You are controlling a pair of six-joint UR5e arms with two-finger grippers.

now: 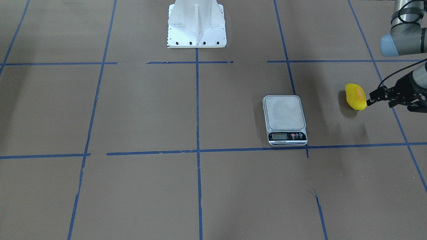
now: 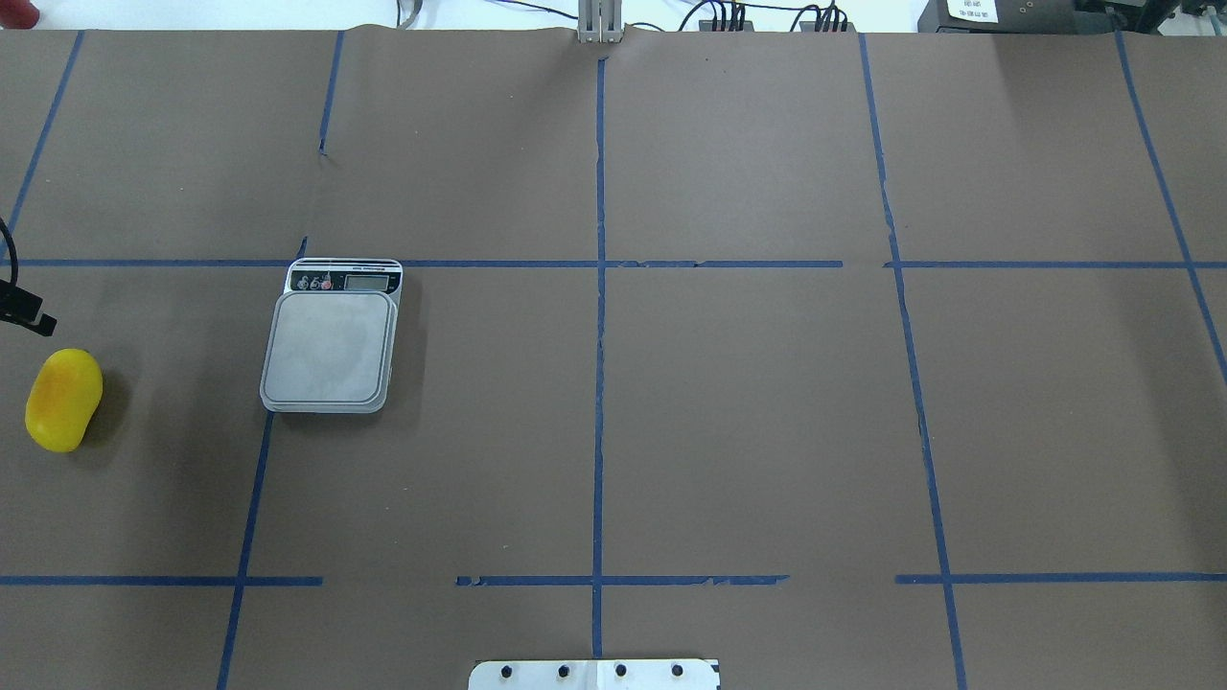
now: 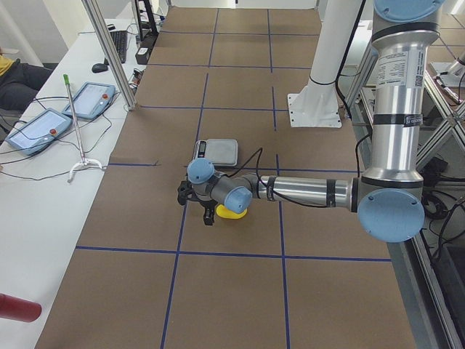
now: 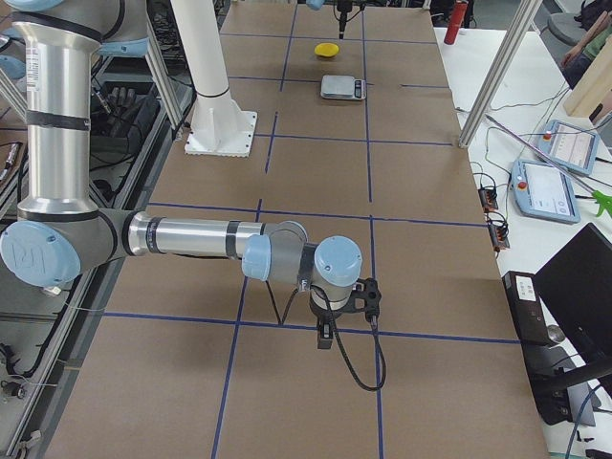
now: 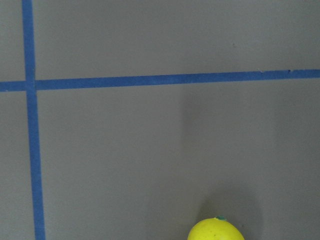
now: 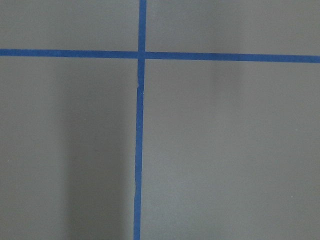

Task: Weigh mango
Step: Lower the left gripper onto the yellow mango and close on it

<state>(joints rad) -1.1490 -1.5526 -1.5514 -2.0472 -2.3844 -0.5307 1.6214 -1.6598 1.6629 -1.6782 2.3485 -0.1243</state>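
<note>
While the left gripper [image 1: 369, 99] hovers over the brown paper-covered table [image 1: 133, 110], the small yellow-orange oval mango [image 1: 355, 96] lies on the paper just beside its fingertips. Beyond the mango from that gripper stands the grey flat kitchen scale [image 1: 285, 118]. The right gripper [image 4: 323, 335] hangs well apart. Finger spacing of either gripper: wide open.

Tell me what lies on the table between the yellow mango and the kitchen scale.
Nothing: the overhead view shows only bare brown table paper between the small yellow-orange mango and the grey flat-topped kitchen scale. The front-facing view agrees.
</note>
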